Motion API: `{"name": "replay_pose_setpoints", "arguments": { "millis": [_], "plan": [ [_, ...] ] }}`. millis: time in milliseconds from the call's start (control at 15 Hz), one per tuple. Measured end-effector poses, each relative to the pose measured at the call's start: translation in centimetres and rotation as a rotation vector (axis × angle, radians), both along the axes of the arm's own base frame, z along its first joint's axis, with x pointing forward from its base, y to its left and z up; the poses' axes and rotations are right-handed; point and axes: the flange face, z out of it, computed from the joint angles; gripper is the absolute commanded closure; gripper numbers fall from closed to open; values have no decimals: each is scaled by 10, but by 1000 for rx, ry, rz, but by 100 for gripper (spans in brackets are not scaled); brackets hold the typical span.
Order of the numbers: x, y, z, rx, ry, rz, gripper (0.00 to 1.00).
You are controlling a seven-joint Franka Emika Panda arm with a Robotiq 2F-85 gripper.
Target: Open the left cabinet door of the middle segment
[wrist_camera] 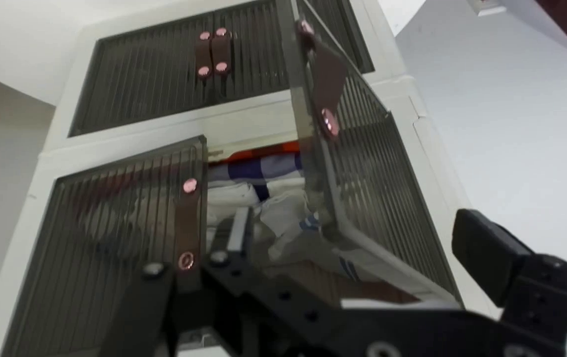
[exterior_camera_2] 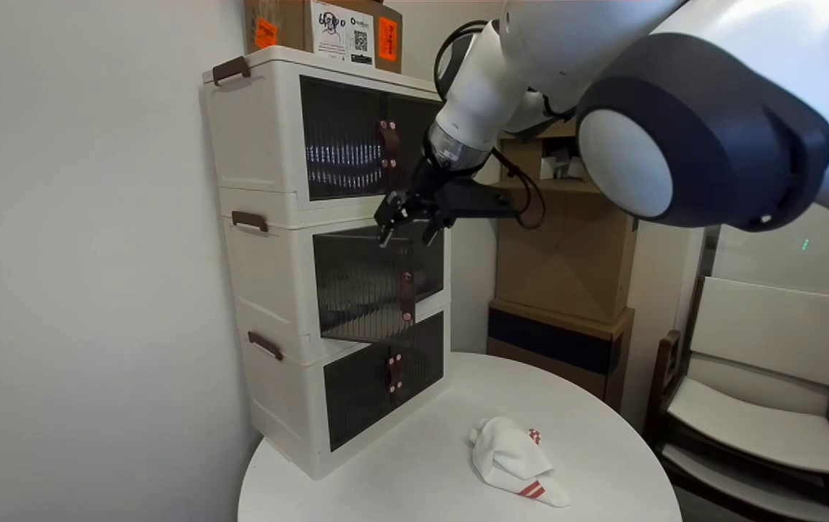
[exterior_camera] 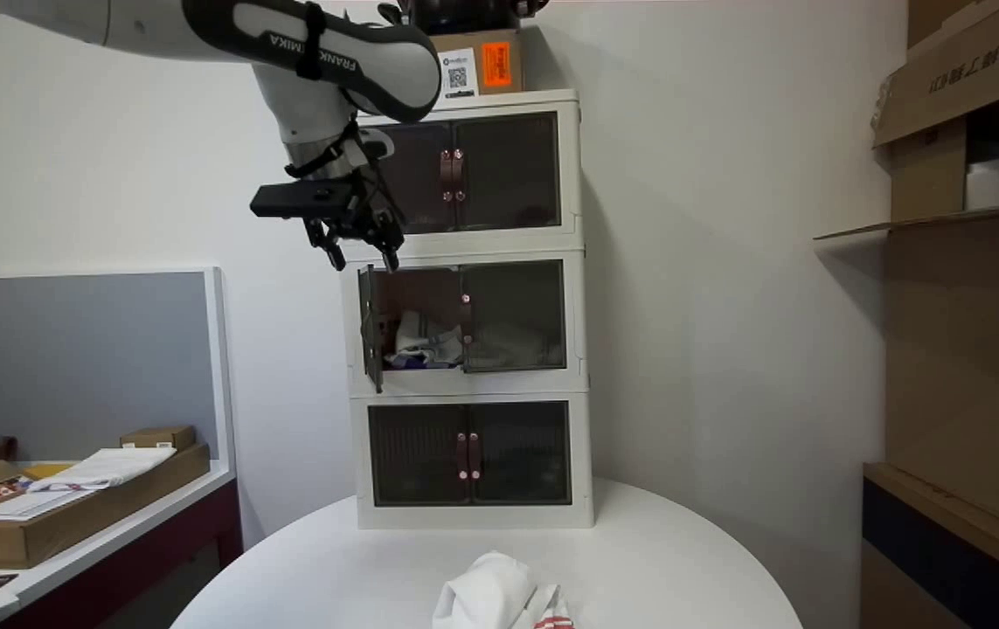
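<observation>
A round white table (exterior_camera: 683, 568) spreads across the lower part of both exterior views, and the robot arm (exterior_camera: 302, 98) reaches in above it, its lower end angled downward. On the table stands a stack (exterior_camera_2: 304, 286) of three alike white units with dark ribbed doors; the top unit (exterior_camera: 503, 175) and the bottom unit (exterior_camera: 516, 454) are closed. Between them sits the middle segment (exterior_camera: 499, 382), and there the left cabinet door (exterior_camera: 371, 328), nearly edge-on in an exterior view, is swung outward from the front. The right-hand door (exterior_camera: 521, 314) beside it is closed. Through the gap show bundled cloths (wrist_camera: 283, 213) (mostly white, with some purple-blue and a strip of red in the wrist view). A white cloth (exterior_camera_2: 512, 460) with red stripes lies crumpled on the table, in front of the stack. The gripper (exterior_camera: 364, 262) hangs near the top of the swung-out door, its jaws standing well apart, with that door's panel showing between them in the wrist view; whether either one touches it, I cannot tell. On that same door is a brown strap handle (wrist_camera: 329, 82), held by two pinkish studs (wrist_camera: 330, 122), one at each end.
</observation>
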Motion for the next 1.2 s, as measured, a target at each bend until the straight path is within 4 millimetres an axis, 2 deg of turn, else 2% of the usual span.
{"name": "replay_pose_setpoints", "arguments": {
  "millis": [267,533,733,1200],
  "plan": [
    [1,9,-27,-30,87,19,0],
    [-1,17,-34,-50,121,47,0],
    [0,21,-27,-48,107,67,0],
    [3,21,15,-46,6,91,0]
  ]
}}
